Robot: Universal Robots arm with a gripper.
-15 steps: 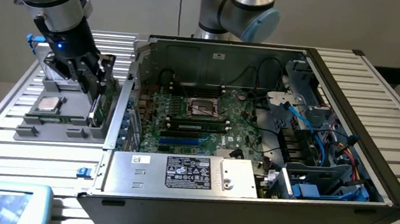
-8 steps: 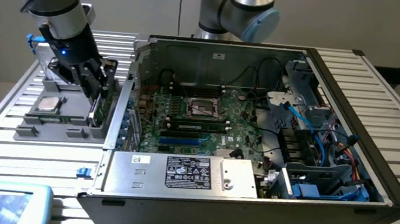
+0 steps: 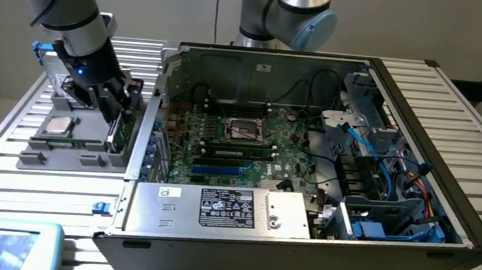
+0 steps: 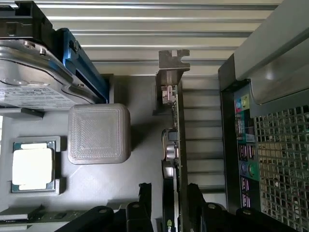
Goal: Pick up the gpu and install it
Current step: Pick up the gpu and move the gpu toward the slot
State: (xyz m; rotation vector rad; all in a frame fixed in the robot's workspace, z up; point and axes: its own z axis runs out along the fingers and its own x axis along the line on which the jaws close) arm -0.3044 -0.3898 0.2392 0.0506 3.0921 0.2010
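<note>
The gpu (image 4: 175, 159) stands on edge in a slot of a grey tray (image 3: 64, 159), in the left middle of the exterior view, just beside the outer wall of the open computer case (image 3: 444, 212). From the wrist it is seen edge-on: a thin board with small components along one face and a bent, bare-metal bracket (image 4: 173, 63) at the far end.

It looks light and stiff, but fragile. A grip across its two flat faces near the middle of the top edge seems safest, clear of the bracket and of the contact edge down in the slot. The faces look smooth, so a square, centred pinch should matter.

The black fingers (image 4: 195, 208) stand wide apart, one on each side of the card, with a gap showing only on the left side and nothing held.

The matt, printed-looking tray also carries a ribbed grey block (image 4: 99, 133), a square processor (image 4: 33, 166) with a shiny lid, and a metal hard drive (image 4: 34, 77) with a white label. Inside the case lies a green motherboard (image 3: 232, 141). Everything rests on a ribbed aluminium bench (image 3: 470, 109).
</note>
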